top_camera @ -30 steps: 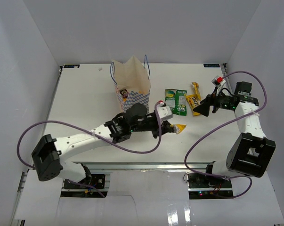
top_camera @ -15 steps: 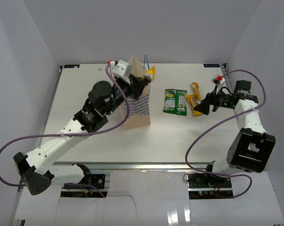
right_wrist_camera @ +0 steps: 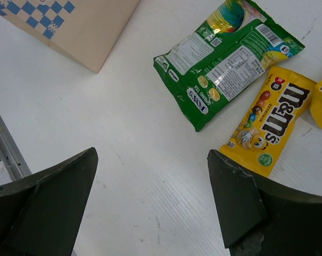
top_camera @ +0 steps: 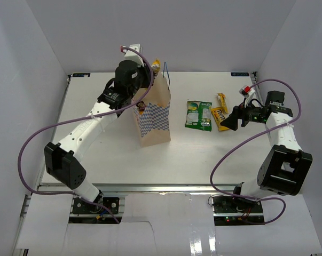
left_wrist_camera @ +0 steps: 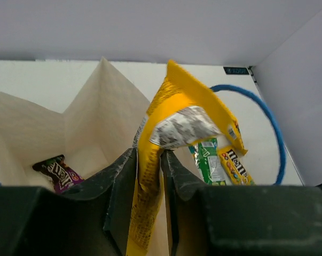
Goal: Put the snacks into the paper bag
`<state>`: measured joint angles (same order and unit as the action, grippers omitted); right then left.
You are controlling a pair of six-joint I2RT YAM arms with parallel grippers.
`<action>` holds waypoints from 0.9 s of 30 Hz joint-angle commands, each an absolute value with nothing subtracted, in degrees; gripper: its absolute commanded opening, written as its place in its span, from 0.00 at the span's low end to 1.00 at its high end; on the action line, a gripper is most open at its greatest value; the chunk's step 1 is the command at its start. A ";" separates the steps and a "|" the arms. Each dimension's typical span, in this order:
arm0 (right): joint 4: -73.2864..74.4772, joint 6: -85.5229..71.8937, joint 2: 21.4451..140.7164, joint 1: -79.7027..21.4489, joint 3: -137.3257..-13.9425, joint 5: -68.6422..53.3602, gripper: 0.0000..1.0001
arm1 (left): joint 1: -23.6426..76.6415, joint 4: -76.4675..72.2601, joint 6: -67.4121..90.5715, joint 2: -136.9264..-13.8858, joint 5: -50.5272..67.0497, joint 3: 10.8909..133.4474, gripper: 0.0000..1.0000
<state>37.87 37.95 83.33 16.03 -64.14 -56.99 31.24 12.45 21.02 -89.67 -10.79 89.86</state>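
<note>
Your left gripper (left_wrist_camera: 149, 160) is the arm at the paper bag (top_camera: 152, 114), and it is pinched narrow on the orange-yellow packet (left_wrist_camera: 177, 122), gripping it around its middle. The packet's long axis runs up and down across the jaws. The bag's open mouth lies directly beyond and below it, with a dark purple bar (left_wrist_camera: 56, 170) already on the bag floor. From above, the packet sits over the far rim near the blue cord handle (left_wrist_camera: 267, 122), so judge whether a release falls inside or catches that edge. Your right gripper (right_wrist_camera: 150, 160) hangs wide open over the bench (top_camera: 203, 160), holding nothing. The green-white pouch (right_wrist_camera: 225, 58) and the yellow bar (right_wrist_camera: 265, 128) lie just ahead of it, side by side, both slanting diagonally across its view
</note>
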 commanded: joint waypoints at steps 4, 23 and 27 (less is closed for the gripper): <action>37.45 37.10 84.72 13.98 -67.59 -50.28 0.85 | 31.46 15.12 23.73 -88.51 -8.88 92.81 0.57; 18.72 13.89 99.74 4.40 -81.10 -7.46 0.81 | 31.46 13.09 20.92 -62.27 4.58 75.98 0.98; 20.47 10.99 106.77 3.78 -88.84 -8.70 0.79 | 31.46 16.52 22.94 -51.96 0.97 67.43 0.98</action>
<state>22.31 15.14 103.63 4.40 -82.63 -10.72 31.40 13.45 21.78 -57.12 2.48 72.18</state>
